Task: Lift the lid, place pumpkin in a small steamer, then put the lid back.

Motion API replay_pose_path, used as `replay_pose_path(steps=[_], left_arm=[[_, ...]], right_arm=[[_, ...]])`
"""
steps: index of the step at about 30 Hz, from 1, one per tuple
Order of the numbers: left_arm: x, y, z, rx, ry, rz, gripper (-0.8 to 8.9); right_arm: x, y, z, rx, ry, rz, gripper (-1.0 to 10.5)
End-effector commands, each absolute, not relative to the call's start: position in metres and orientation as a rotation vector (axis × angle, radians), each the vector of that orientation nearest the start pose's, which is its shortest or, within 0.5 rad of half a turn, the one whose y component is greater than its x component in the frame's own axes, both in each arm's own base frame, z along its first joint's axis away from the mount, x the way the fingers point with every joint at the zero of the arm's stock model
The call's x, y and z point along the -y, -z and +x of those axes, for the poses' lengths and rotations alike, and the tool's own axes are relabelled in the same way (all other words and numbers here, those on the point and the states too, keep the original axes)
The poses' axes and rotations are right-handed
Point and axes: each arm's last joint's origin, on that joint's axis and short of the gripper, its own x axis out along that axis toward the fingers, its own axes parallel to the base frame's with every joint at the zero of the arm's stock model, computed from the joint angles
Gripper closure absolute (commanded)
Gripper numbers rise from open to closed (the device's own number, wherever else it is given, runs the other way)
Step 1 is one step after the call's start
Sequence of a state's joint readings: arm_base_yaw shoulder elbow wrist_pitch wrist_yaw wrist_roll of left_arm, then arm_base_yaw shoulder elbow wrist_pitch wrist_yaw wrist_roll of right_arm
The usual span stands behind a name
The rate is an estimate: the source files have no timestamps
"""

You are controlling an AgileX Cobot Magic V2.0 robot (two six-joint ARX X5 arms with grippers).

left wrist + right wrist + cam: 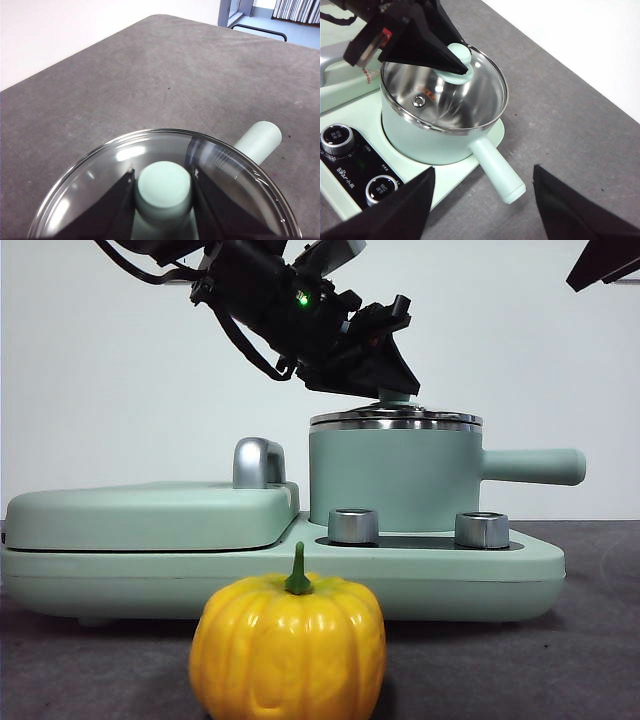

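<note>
The clear glass lid (396, 419) with chrome rim lies flat on the small steamer (395, 480), a mint-green pot with a straight side handle (535, 466). My left gripper (395, 390) comes down from the upper left and is shut on the lid's mint knob (164, 187). The right wrist view shows this grip on the lid (485, 95). The pumpkin (288, 650), yellow-orange with a green stem, stands on the table in front of the appliance. My right gripper (484, 169) is open and empty, above the steamer's handle (497, 170).
The steamer sits on a mint-green appliance base (520, 560) with two chrome dials (353, 526) (481, 530). A wide flat hinged cover (150, 515) with a chrome handle (258, 462) lies to its left. Grey table (560, 660) surrounds it.
</note>
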State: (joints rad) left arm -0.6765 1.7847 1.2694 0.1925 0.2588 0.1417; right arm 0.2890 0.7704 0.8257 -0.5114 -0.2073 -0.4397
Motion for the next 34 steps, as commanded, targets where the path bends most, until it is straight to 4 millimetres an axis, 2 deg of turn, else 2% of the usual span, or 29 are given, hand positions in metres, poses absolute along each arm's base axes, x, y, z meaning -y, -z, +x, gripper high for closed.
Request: replay_pose_path(steps=[1, 6, 11, 19, 27, 34], left_arm=[[0.268, -0.284, 0.316, -0.181, 0.957, 0.179, 7.99], [0.264, -0.308, 0.312, -0.123, 0.955, 0.166, 7.98], [0.251, -0.333, 0.305, -0.102, 0.939, 0.16, 7.98], [0.205, -0.363, 0.291, -0.222, 0.855, 0.083, 7.98], [0.157, -0.378, 0.278, -0.333, 0.725, 0.08, 7.98], [0.123, -0.37, 0.252, -0.36, 0.639, 0.092, 7.98]], right_arm=[[-0.052, -0.325, 0.151, -0.325, -0.581, -0.427, 6.4], [-0.052, -0.325, 0.151, -0.325, -0.581, -0.427, 6.4], [-0.052, -0.325, 0.151, -0.325, -0.581, -0.427, 6.4], [-0.052, -0.325, 0.15, -0.329, -0.579, -0.412, 6.4], [-0.057, -0.325, 0.148, -0.327, -0.612, -0.408, 6.4], [-0.068, -0.323, 0.143, -0.33, -0.688, -0.423, 6.4]])
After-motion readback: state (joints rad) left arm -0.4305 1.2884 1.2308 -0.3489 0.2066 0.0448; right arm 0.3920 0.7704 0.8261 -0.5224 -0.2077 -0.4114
